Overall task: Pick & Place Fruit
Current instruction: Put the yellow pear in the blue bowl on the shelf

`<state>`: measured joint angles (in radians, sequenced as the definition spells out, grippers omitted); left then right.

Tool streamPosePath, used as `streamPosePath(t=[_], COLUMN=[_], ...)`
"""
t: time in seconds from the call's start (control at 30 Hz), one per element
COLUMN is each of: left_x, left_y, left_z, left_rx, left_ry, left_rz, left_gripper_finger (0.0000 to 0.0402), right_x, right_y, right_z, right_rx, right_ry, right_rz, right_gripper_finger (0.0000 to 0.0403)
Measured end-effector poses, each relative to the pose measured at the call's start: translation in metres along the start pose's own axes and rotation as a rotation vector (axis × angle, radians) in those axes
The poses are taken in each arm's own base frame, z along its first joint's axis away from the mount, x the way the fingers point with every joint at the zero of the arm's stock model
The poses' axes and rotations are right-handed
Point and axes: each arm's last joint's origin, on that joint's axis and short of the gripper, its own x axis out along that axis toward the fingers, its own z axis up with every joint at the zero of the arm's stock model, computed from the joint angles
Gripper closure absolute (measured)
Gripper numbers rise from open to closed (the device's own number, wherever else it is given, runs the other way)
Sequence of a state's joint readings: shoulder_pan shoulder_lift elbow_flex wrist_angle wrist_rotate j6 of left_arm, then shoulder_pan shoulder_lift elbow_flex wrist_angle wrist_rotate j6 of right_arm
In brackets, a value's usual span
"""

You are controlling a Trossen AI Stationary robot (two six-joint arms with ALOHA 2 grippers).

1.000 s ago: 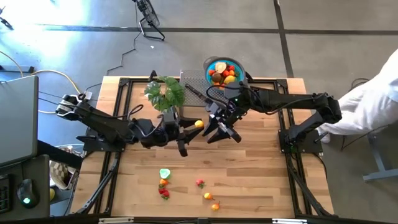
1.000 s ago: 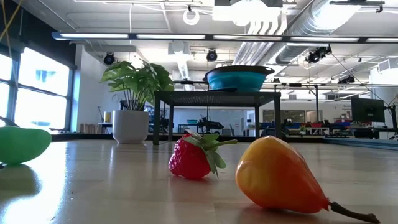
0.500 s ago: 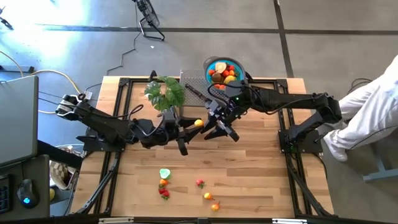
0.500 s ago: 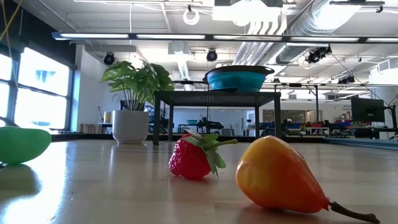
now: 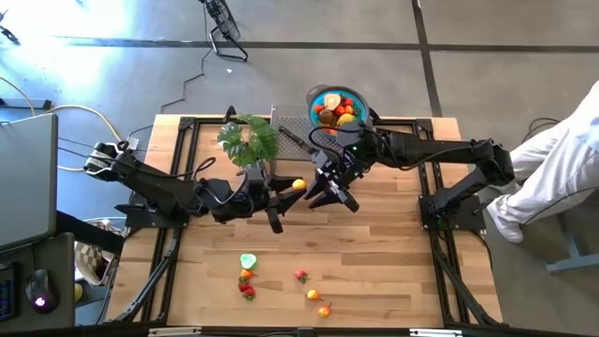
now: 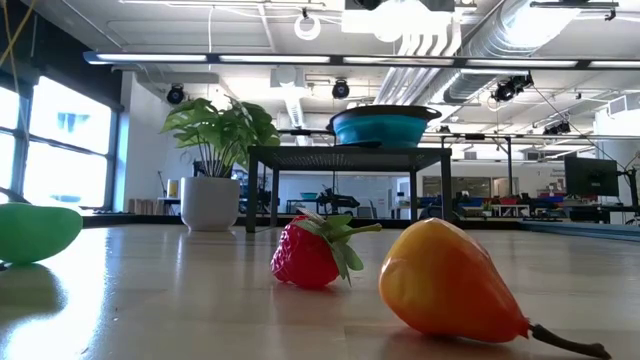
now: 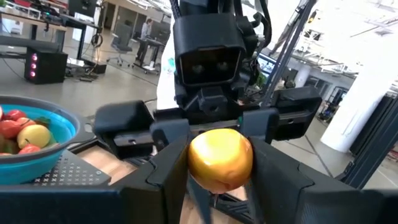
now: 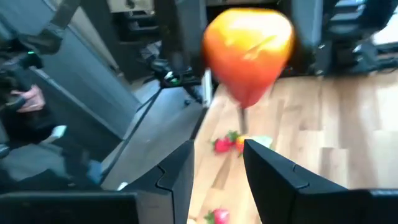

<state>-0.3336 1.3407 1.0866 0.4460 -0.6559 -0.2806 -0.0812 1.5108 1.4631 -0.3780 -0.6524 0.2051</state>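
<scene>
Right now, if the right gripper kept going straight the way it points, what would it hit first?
Probably the yellow-orange fruit held in the left gripper: the right gripper points at it, fingers apart with a gap left, though depth is unclear.

No readable text, no labels, no brand marks, no numbers or signs could be made out anywhere

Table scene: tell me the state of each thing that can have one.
Left gripper: shut on orange fruit, off the table.
Right gripper: open, facing that fruit, not gripping.
Bowl: upright on rack, fruits inside.
Plant: upright.
Strawberry: lying on table.
Pear: lying on its side.
</scene>
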Motion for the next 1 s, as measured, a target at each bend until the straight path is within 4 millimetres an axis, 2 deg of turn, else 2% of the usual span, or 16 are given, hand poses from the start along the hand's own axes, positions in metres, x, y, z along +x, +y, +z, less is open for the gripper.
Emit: streamPosePath(t=[0.47,0.6,0.83,1.0], left_x=[0.0000,0.0000,-0.0001,-0.0001], left_y=[0.0002,0.0002,0.0001,0.0002], left_z=[-0.0001,0.0000,-0.0001,0.0000], left_rx=[-0.016,-0.016,-0.017,-0.016], left_ry=[0.000,-0.001,-0.001,-0.001], left_rz=[0.006,0.008,0.006,0.008], left_gripper_finger=[0.0249,0.0249,0.0249,0.0249], right_x=[-0.0003,-0.0003,-0.0005,-0.0005], right_y=[0.0014,0.0015,0.0010,0.0007], right_z=[0.0083,0.0087,0.0088,0.0089], right_rx=[-0.104,-0.107,-0.110,-0.109], right_ry=[-0.077,-0.081,-0.084,-0.086], right_rz=[-0.010,-0.010,-0.023,-0.035], right_gripper_finger=[0.0277,0.0307,0.0388,0.0398])
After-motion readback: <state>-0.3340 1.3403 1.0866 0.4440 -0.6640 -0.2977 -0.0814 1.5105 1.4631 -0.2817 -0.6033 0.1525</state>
